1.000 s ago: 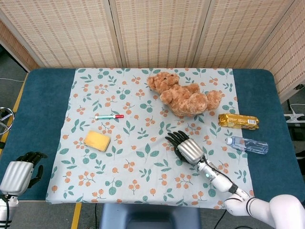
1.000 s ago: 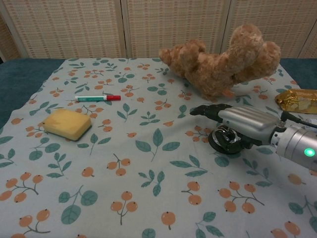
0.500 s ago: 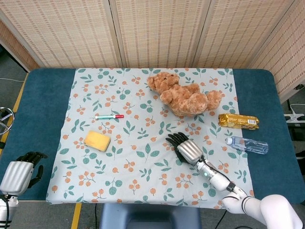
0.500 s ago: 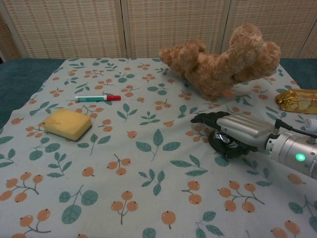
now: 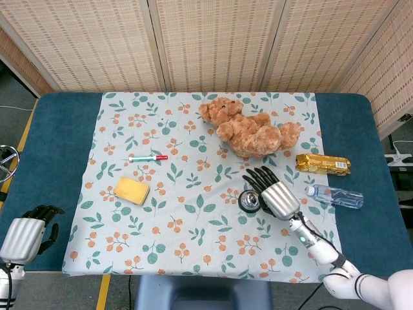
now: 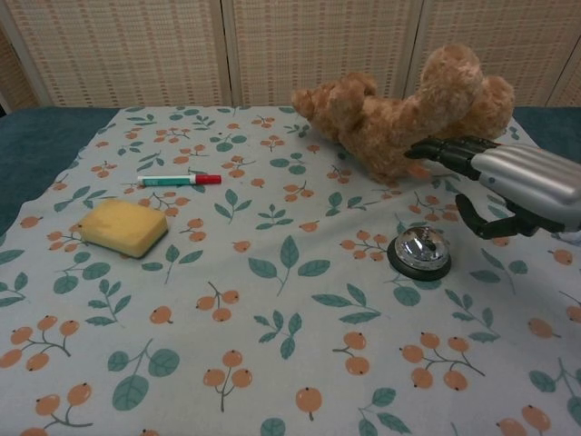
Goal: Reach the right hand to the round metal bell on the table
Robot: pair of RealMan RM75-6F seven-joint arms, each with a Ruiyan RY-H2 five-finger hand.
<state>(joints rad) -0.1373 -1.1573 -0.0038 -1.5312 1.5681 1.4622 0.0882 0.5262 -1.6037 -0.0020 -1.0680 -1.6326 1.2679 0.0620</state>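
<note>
The round metal bell (image 5: 250,201) (image 6: 419,252), a shiny dome on a black base, stands uncovered on the floral cloth right of centre. My right hand (image 5: 276,194) (image 6: 513,182) hovers just right of it and a little above, fingers spread toward the bear, holding nothing and not touching the bell. My left hand (image 5: 26,236) rests off the table's front left corner with its fingers curled in and nothing in them; only the head view shows it.
A brown teddy bear (image 5: 248,129) (image 6: 408,113) lies behind the bell. A gold packet (image 5: 322,164) and a water bottle (image 5: 334,196) lie to the right. A yellow sponge (image 5: 131,190) and a red-capped pen (image 5: 148,157) lie to the left.
My right hand, which lay over the bell, has lifted and moved right and back, uncovering it. The left hand has not moved.
</note>
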